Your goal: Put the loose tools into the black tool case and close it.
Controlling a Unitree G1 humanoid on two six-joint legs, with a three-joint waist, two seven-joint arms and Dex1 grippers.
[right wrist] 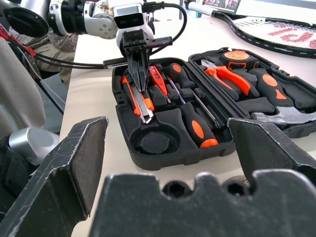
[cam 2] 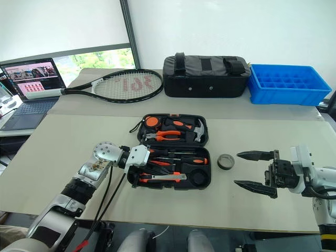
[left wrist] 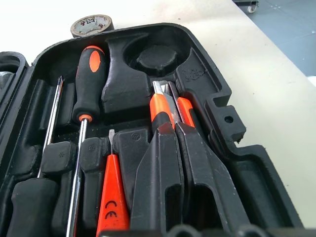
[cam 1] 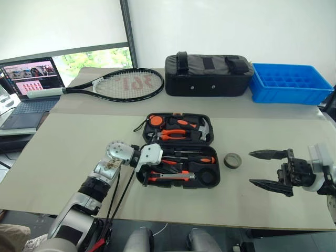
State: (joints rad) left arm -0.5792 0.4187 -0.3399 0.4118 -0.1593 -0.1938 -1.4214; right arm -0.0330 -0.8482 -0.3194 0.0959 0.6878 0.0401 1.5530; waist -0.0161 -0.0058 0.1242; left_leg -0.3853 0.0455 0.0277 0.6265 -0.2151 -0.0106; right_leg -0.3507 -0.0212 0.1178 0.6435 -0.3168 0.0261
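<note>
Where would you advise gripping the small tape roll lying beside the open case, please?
Grip the tape roll across its outer rim, coming straight down from above. It lies flat on the table, hole upward, just right of the black tool case, with free space around it. The open right tool is nearest.

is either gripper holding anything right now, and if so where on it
The left gripper is shut with its tips down on the orange-and-silver knife in the tool case; whether it pinches the knife cannot be told. The right gripper is open and holds nothing.
</note>
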